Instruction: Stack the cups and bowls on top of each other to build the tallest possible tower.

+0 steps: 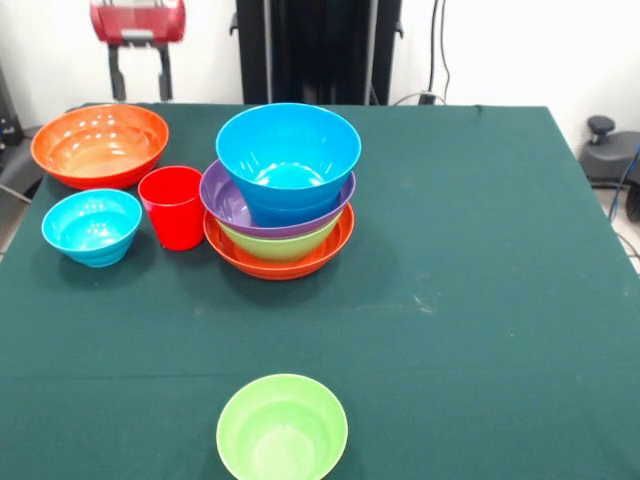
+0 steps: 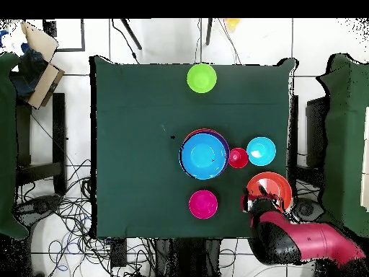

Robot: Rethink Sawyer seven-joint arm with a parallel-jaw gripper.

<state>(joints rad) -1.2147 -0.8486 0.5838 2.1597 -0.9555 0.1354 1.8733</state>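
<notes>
The tower (image 1: 282,215) stands mid-table: a wide orange bowl (image 1: 280,262) as base, then a green bowl, a purple bowl (image 1: 222,200) and a blue bowl (image 1: 288,155) on top. It also shows in the overhead view (image 2: 205,155). The red cup (image 1: 173,207) stands upright just left of it. A small blue bowl (image 1: 92,227) and a wide orange bowl (image 1: 100,145) sit further left. A green bowl (image 1: 282,428) sits alone at the near edge. A magenta bowl (image 2: 203,204) shows only in the overhead view. My gripper (image 1: 141,95) is open and empty, raised behind the loose orange bowl.
The arm (image 2: 303,242) reaches in from the table corner by the loose orange bowl (image 2: 270,189). The table's green cloth (image 1: 480,250) ends at edges on all sides. Cables and chairs lie off the table.
</notes>
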